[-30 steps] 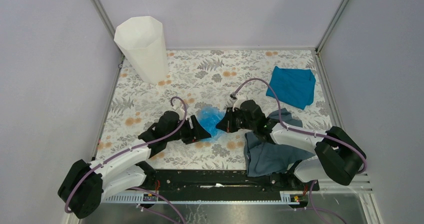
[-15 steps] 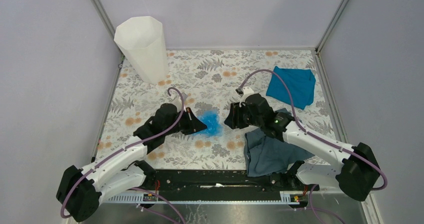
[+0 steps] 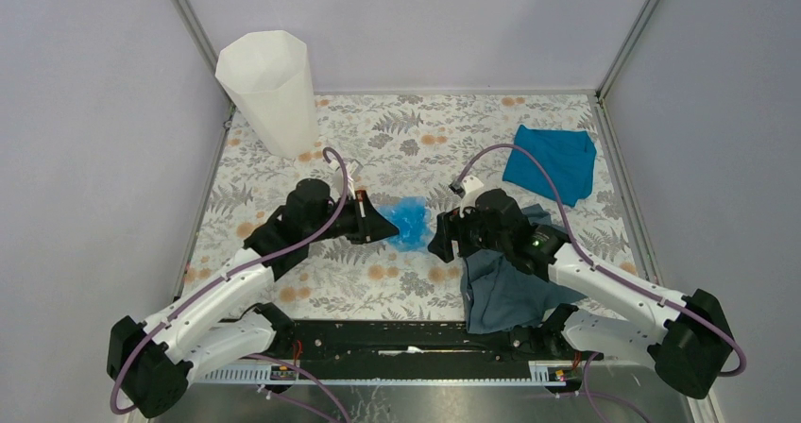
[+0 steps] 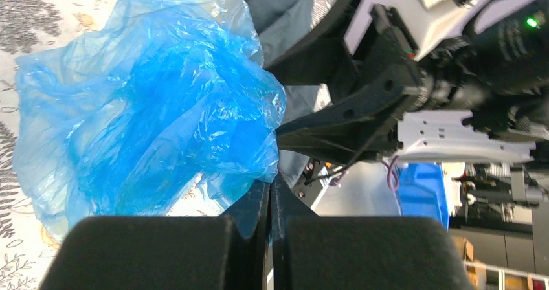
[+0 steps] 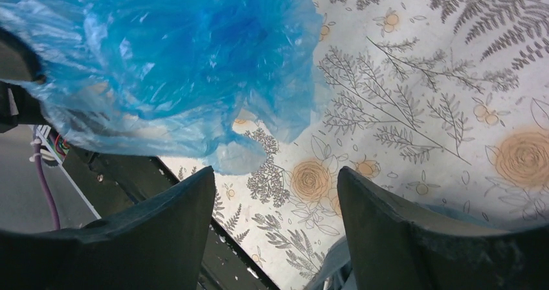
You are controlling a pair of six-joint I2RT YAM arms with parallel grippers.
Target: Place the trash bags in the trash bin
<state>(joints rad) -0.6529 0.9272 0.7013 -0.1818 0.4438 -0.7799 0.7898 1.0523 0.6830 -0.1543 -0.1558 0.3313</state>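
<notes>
Black left gripper [image 3: 383, 225] reaches inward, pinched on the crinkly light-blue film bag [image 3: 412, 219]; black right gripper [image 3: 437, 239] faces it, spread wide.

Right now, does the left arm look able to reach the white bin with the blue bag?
Probably yes. The left hand is shut on the trash bag, the right hand is open, and only bare table lies toward the trash bin.
</notes>
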